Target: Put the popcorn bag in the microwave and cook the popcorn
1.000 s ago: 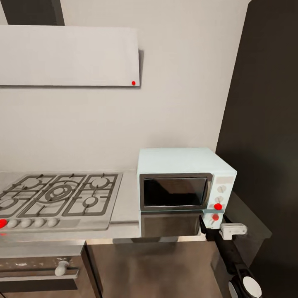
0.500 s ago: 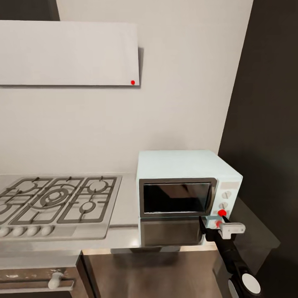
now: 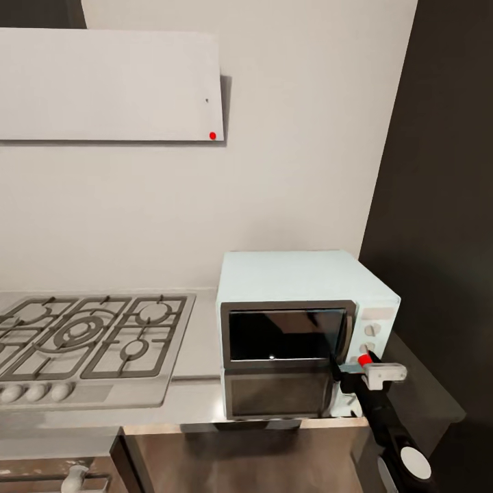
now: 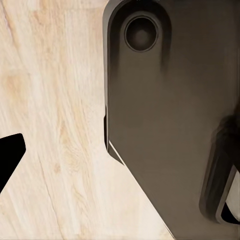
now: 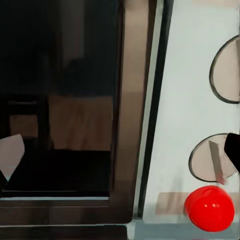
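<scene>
Popcorn bag contents cannot be made out behind the dark glass of the microwave (image 3: 308, 329), which stands on the pale countertop (image 3: 198, 349) beside a steel gas hob (image 3: 82, 335), its door shut. The right gripper (image 3: 366, 373) is held at the control panel, close to 2 round knobs (image 5: 212, 157) and a red button (image 5: 209, 208). Whether its fingers are parted cannot be told, and nothing is seen held. A press slightly off line could be spent on the panel, leaving the heating unstarted.
</scene>
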{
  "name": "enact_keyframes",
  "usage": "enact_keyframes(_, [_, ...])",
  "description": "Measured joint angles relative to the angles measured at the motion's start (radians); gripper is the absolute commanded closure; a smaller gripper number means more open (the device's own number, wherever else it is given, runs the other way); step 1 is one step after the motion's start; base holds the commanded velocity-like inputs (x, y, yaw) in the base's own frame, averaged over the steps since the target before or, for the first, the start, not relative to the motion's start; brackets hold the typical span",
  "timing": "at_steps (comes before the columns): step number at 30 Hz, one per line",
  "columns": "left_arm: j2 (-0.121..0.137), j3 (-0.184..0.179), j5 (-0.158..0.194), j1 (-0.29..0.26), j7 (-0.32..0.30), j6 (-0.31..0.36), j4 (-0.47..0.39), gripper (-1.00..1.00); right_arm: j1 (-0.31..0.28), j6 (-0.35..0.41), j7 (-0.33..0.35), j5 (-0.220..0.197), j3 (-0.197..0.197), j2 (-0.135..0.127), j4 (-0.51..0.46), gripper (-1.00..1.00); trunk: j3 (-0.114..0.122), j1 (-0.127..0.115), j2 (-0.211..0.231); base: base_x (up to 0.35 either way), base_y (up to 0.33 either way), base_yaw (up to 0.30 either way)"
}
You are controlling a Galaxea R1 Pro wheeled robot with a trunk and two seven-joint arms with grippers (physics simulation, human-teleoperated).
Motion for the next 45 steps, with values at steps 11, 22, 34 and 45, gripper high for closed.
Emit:
enact_keyframes(11, [-0.001, 0.0, 0.0, 0.0, 0.0, 0.0, 0.0, -1.0, -0.019, 0.006, -0.001, 0.0, -0.001, 0.0, -0.001, -1.0, 0.0, 0.0, 0.0, 0.085, 0.0, 0.0])
enact_keyframes(22, [-0.001, 0.0, 0.0, 0.0, 0.0, 0.0, 0.0, -1.0, -0.027, 0.001, -0.001, 0.0, -0.002, 0.0, -0.001, -1.0, 0.0, 0.0, 0.0, 0.023, 0.0, 0.0])
enact_keyframes(34, [-0.001, 0.001, 0.0, 0.001, 0.0, 0.0, 0.0, -1.0, -0.027, -0.003, -0.005, 0.0, -0.008, 0.0, 0.001, 1.0, 0.0, 0.0, 0.0, 0.0, 0.0, 0.0])
enact_keyframes(45, [-0.001, 0.001, 0.0, 0.001, 0.0, 0.0, 0.0, -1.0, -0.027, -0.003, -0.005, 0.0, -0.015, 0.0, 0.001, 1.0, 0.0, 0.0, 0.0, -0.02, 0.0, 0.0])
